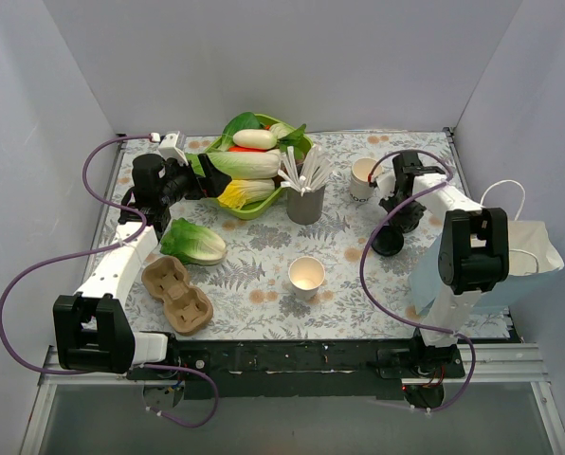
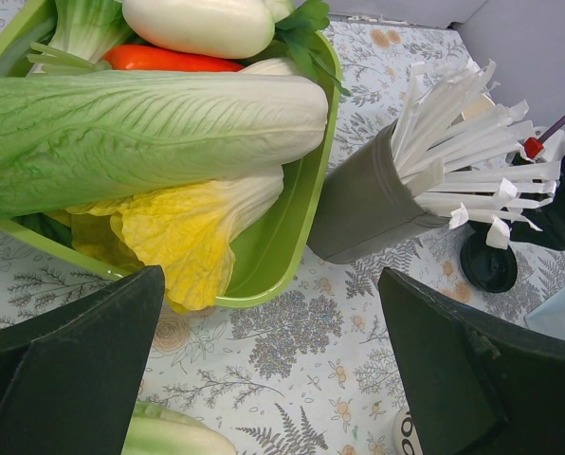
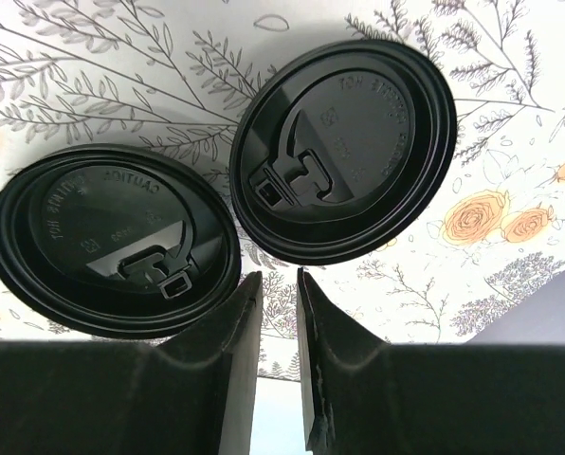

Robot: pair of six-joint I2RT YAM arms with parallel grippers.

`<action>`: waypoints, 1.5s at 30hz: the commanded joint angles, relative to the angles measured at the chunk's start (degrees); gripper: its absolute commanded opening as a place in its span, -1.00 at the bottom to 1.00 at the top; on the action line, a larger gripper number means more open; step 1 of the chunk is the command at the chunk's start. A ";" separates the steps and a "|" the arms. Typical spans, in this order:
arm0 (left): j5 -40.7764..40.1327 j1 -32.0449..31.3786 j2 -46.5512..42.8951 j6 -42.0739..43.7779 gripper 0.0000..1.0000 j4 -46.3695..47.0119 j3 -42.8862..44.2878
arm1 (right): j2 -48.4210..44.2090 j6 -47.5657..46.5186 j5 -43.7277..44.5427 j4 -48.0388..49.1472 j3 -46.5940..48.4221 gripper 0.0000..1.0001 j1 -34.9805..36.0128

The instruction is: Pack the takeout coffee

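Two cream-white paper cups stand open on the floral cloth, one near the middle (image 1: 306, 275) and one at the back right (image 1: 364, 177). In the left wrist view a sliver of a cup (image 2: 406, 438) with dark lettering shows. Two round black lids lie side by side, the left lid (image 3: 112, 237) and the right lid (image 3: 344, 147); from above they show as a dark spot (image 1: 389, 242). My right gripper (image 3: 278, 275) hovers just short of them, its jaws a narrow gap apart with nothing between. My left gripper (image 2: 270, 284) stands wide open beside the green bowl, holding nothing.
The green bowl (image 1: 264, 204) of vegetables sits at the back. A grey cup of white straws (image 1: 306, 201) stands next to it. A loose cabbage (image 1: 194, 241) and a brown cardboard cup carrier (image 1: 176, 294) lie front left. A white paper bag (image 1: 510, 256) stands at the right edge.
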 commanded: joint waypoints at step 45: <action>0.32 -0.17 -1.75 1.26 0.96 -0.50 1.05 | -0.71 1.69 -6.65 -4.08 2.73 -0.96 -1.41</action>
